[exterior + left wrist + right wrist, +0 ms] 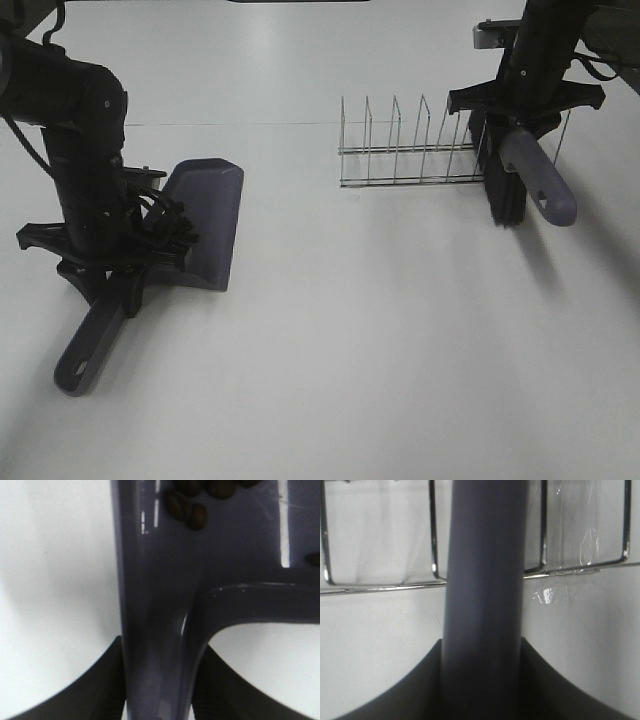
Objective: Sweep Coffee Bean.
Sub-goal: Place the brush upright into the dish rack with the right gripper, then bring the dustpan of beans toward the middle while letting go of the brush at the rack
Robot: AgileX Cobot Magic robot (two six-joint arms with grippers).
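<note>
My left gripper (122,285) is shut on the handle of a grey-purple dustpan (208,222) that lies on the white table at the left. In the left wrist view the jaws (157,680) clamp the handle, and several coffee beans (192,507) lie inside the dustpan (240,555). The beans cannot be made out in the exterior view. My right gripper (522,135) is shut on a brush handle (542,188), with the black bristles (503,200) down at the table. The right wrist view shows the handle (482,580) between my jaws (482,680).
A wire dish rack (410,150) stands at the back right, its right end next to the brush; its wires (380,585) show behind the handle. The dustpan's handle end (80,365) points toward the table's front left.
</note>
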